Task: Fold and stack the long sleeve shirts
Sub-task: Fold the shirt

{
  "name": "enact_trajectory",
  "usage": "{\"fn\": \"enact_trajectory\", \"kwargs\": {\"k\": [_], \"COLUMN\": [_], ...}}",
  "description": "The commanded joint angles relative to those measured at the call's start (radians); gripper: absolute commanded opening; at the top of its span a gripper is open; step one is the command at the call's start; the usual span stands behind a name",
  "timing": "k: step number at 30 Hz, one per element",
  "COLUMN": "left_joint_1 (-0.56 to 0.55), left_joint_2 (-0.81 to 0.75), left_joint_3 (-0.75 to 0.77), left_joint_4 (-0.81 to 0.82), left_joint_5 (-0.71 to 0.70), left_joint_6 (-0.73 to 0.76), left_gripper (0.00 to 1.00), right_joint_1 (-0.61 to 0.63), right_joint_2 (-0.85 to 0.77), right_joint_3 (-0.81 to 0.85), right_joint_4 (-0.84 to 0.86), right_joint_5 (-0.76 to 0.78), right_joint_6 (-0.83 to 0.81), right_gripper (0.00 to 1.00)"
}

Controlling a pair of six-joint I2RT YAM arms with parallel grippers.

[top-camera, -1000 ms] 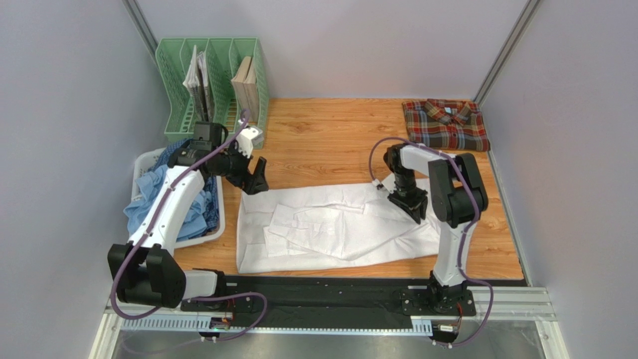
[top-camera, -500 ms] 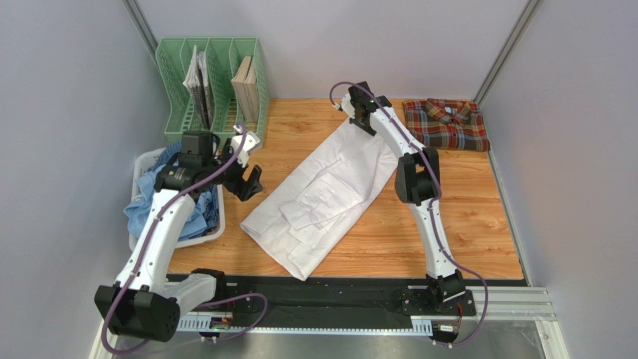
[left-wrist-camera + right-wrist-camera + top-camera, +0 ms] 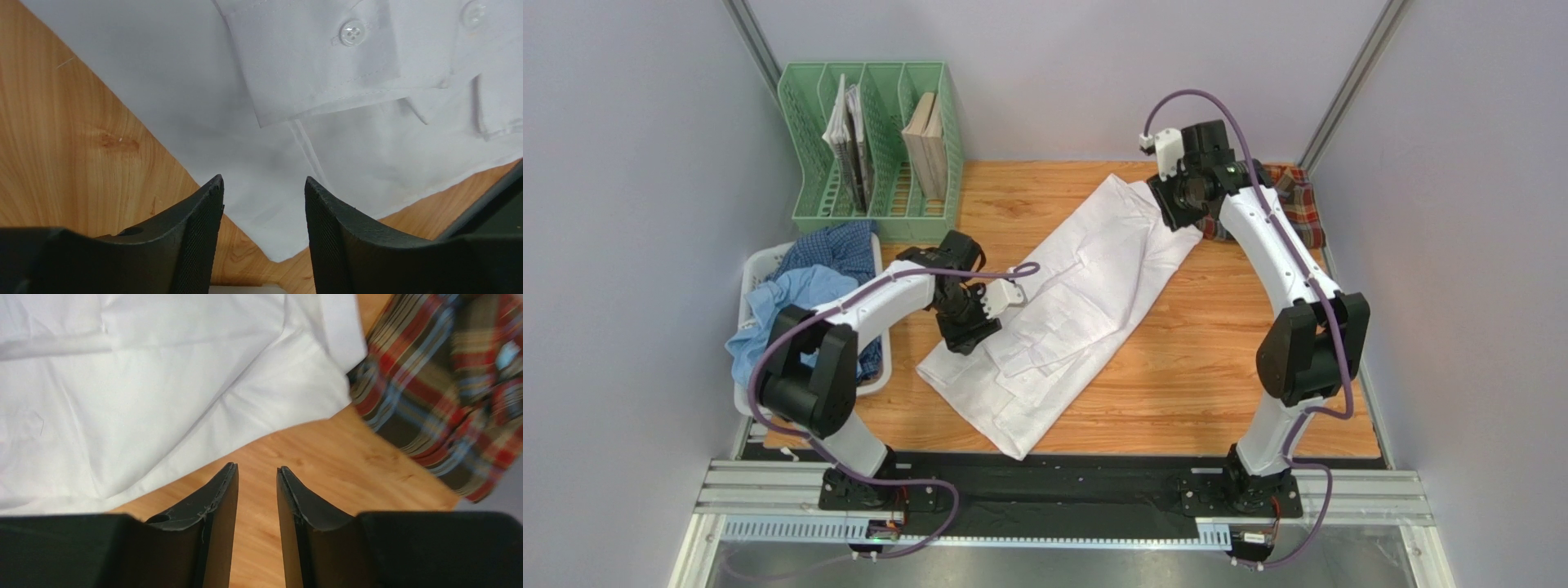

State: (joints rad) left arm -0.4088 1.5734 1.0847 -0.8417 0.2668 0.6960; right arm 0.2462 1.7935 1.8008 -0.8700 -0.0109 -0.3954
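1. Left gripper (image 3: 263, 187) has its two black fingers apart and grips nothing. In its wrist view they frame the near left edge of the plain white long-sleeve cloth shirt (image 3: 1087, 282) where it meets the wooden table top (image 3: 1210, 355).
2. Whether those fingers touch the cloth I cannot tell.
3. Just ahead of the left gripper lies a buttoned cuff (image 3: 344, 61) of the white shirt, flat on the shirt's body.
4. The white shirt lies spread on a slant across the middle of the table, one end near the front and the other toward the far right.
5. The right gripper (image 3: 256, 471) is at that far end, its fingers a narrow gap apart and empty, with bare wood between the tips.
6. A red, brown and light blue plaid shirt (image 3: 442, 386) lies in the far right corner, just beside the white shirt's far edge. From above, the right arm partly hides it.
7. A white plastic basket (image 3: 762, 263) at the table's left side holds a crumpled light blue shirt (image 3: 799, 300) and a dark blue checked shirt (image 3: 836, 251).
8. Behind the basket stands a green plastic file rack (image 3: 873, 147).
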Motion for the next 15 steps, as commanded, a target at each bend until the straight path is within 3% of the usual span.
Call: {"fn": "enact_trajectory", "kwargs": {"k": [1,9,15], "left_joint_1": [-0.045,-0.140,-0.326], "left_joint_2": [0.085,0.114,0.033], "left_joint_3": [-0.005,-0.108,-0.128], "left_joint_4": [0.024,-0.121,-0.221], "left_joint_5": [-0.142,-0.221,-0.164], "left_joint_6": [0.086,0.114,0.016], "left_gripper": [0.55,0.45,0.44], "right_joint_1": [-0.050,-0.067,-0.074], "right_joint_2": [0.004,0.026,0.092], "right_joint_3": [-0.128,-0.155,-0.089], "right_joint_4": [-0.122,-0.161,-0.231], "right_joint_5": [-0.176,-0.165,-0.179], "right_joint_6": [0.139,0.125,0.110], "right_gripper": [0.33,0.29,0.25]}}
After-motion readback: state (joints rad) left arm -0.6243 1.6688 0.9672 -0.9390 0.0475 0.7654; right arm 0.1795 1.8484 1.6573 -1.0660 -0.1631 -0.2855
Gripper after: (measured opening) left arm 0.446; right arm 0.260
